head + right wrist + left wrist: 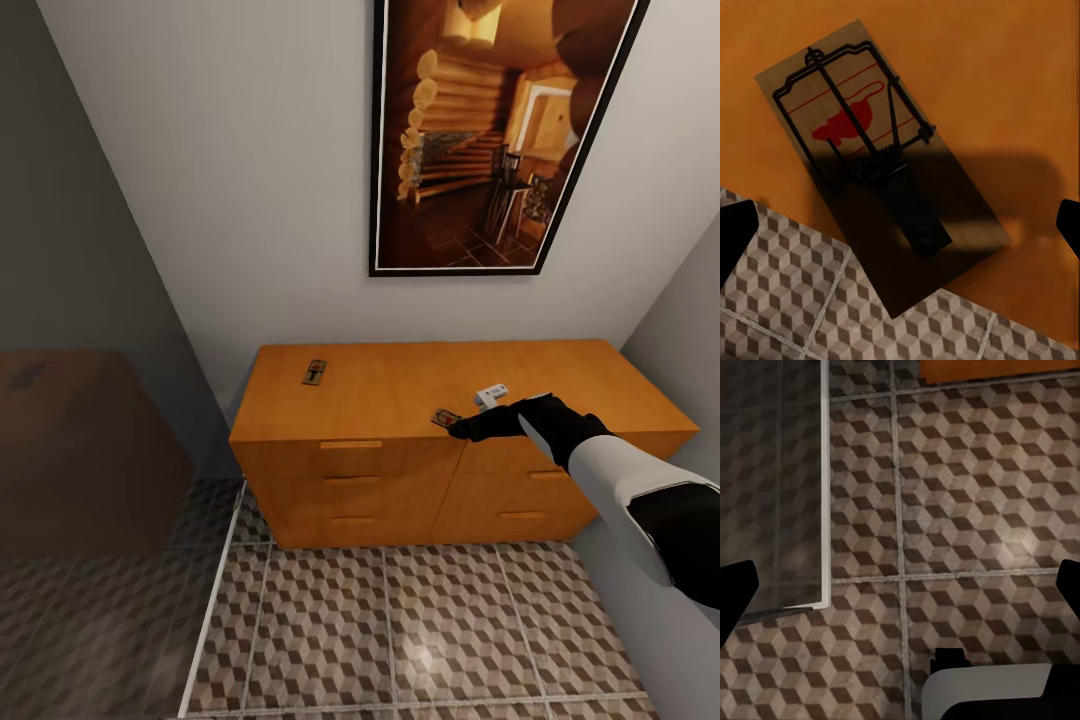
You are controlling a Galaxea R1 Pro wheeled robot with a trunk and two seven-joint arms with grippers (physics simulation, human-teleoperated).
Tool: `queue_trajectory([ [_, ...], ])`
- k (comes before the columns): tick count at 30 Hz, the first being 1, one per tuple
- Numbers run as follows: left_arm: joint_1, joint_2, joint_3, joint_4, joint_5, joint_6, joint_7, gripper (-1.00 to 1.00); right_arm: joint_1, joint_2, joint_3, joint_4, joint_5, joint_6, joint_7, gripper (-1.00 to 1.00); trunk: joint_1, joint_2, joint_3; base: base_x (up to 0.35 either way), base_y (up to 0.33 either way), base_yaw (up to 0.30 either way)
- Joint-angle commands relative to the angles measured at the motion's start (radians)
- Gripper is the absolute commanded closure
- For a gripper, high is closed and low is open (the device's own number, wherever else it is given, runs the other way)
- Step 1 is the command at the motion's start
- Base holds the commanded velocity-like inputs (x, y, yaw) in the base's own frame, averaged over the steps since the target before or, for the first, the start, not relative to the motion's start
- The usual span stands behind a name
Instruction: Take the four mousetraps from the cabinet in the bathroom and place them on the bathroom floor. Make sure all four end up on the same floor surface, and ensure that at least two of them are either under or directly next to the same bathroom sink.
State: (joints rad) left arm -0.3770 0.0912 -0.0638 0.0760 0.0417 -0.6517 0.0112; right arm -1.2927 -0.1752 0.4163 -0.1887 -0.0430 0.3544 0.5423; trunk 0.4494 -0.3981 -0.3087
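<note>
Two mousetraps lie on the cabinet [400,385] top: one [315,372] far left, one [444,418] at the near edge (flat tan wood, dark wire, red mouse print) under the right gripper [462,431], fingers spread. The cube-patterned bathroom floor [420,620] lies below.

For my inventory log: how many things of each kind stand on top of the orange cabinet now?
Mousetraps: 2, one at the back left, one at the front edge by the right tool
Total: 2
</note>
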Motion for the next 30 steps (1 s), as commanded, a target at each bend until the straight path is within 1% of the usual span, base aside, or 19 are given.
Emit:
queue_trajectory([
  [1,-0.002,-0.001,-0.007,0.004,0.004,-0.006,0.001,-1.00,0.000,-0.002,0.003,-0.002,-0.005,0.007,0.002,-1.00,0.001,-0.002,-0.002,0.000,0.000,0.000],
  [16,-0.002,-0.004,-0.007,0.004,0.004,-0.006,0.001,-1.00,-0.001,-0.010,0.003,-0.028,-0.003,0.008,-0.001,-1.00,0.001,-0.002,-0.002,0.000,0.000,0.000],
  [30,-0.002,-0.004,-0.007,0.004,0.004,-0.006,0.001,-1.00,-0.001,-0.010,0.004,-0.034,-0.003,0.008,-0.001,-1.00,0.001,-0.002,-0.002,0.000,0.000,0.000],
])
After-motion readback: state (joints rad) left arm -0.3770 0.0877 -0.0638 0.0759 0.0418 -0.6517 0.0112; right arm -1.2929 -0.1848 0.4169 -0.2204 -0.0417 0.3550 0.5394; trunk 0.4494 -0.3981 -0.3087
